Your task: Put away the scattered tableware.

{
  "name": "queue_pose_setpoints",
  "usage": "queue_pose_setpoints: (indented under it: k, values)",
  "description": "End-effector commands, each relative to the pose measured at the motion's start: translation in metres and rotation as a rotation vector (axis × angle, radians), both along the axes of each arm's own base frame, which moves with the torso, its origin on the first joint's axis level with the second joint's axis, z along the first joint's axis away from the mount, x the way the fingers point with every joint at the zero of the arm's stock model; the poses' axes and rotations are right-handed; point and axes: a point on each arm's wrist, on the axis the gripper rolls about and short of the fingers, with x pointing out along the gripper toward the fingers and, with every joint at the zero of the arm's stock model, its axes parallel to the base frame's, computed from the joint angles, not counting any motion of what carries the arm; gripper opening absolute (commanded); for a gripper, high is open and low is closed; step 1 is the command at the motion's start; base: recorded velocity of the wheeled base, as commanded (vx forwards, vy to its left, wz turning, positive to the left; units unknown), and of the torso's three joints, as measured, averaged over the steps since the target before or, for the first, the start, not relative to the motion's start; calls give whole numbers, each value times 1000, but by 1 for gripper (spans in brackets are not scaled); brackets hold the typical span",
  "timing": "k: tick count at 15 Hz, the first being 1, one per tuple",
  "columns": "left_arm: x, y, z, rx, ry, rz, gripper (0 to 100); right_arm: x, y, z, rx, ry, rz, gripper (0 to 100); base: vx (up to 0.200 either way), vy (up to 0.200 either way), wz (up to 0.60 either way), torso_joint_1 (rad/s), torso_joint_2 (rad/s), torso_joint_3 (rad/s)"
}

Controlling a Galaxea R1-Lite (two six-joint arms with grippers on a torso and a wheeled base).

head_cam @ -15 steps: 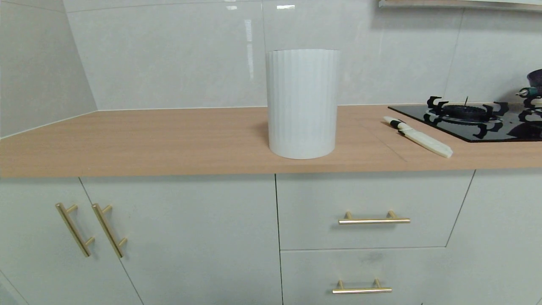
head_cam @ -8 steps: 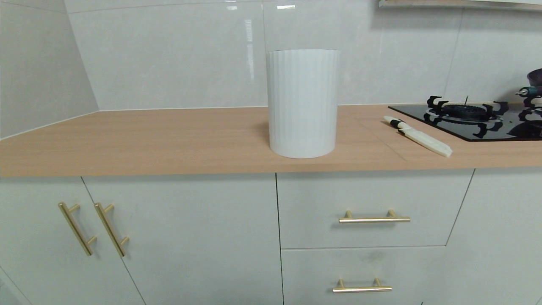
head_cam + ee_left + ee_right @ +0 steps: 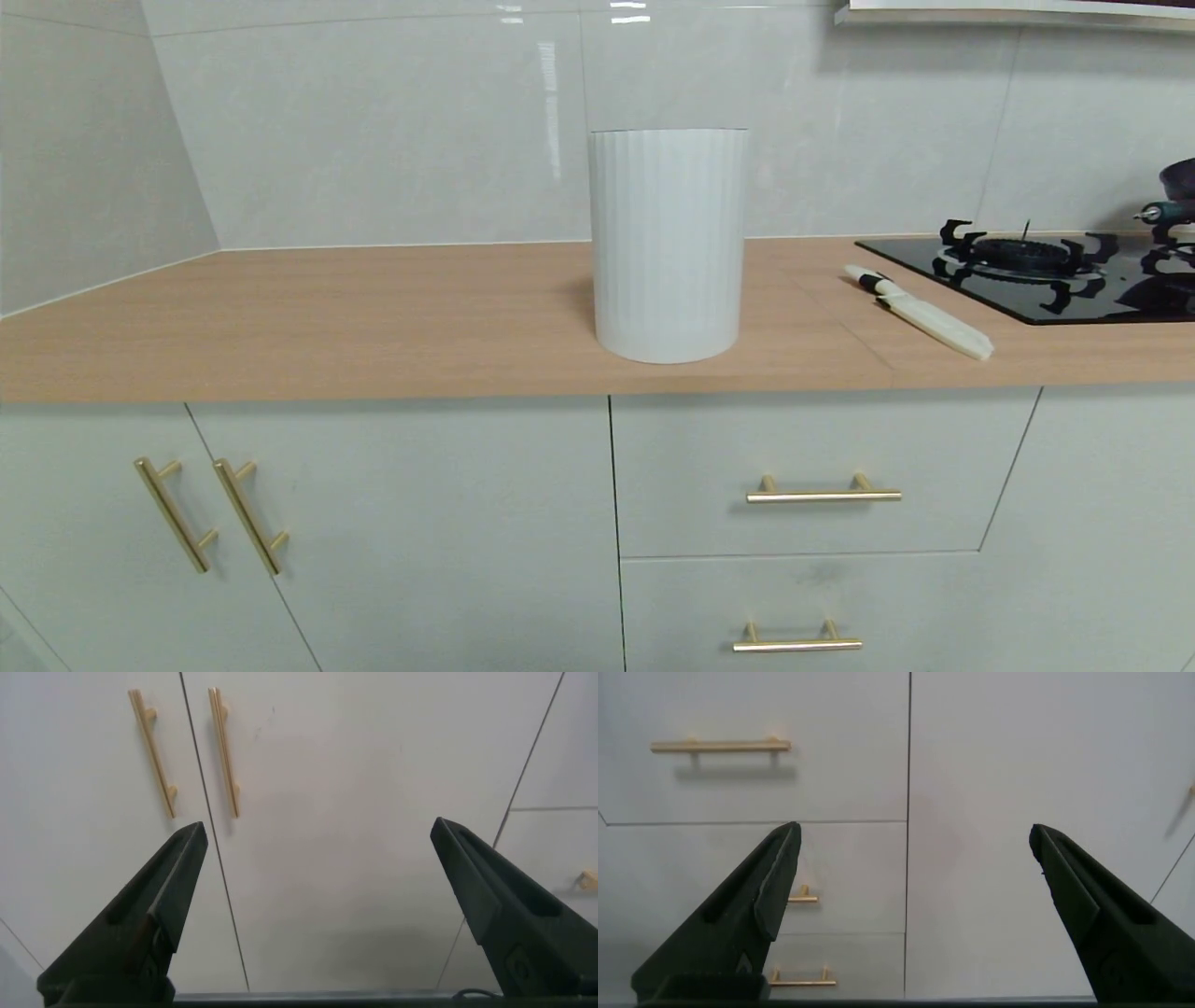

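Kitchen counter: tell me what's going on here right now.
Nothing is being handled yet. A white knife lies on the wooden counter, between the tall white ribbed container and the gas hob, apart from the container. The left gripper is open and empty, facing the cabinet doors below the counter. The right gripper is also open and empty, facing the drawers.

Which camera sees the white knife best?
The head view: the knife lies whole on the counter between the ribbed canister and the stove. The wrist views face the cabinet fronts below it, past the open left gripper and right gripper.
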Motion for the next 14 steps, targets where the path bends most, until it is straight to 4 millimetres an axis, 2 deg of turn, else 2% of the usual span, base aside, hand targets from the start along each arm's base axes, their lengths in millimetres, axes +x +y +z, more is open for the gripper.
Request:
queue_pose_setpoints:
  k: [1,14]
  values:
    - [0,0,0,0,0,0,100,0,0,0,0,2,0,100,0,0,0,32,-129,-276]
    - [0,0,0,0,0,0,100,0,0,0,0,2,0,100,0,0,0,181,-479,-287]
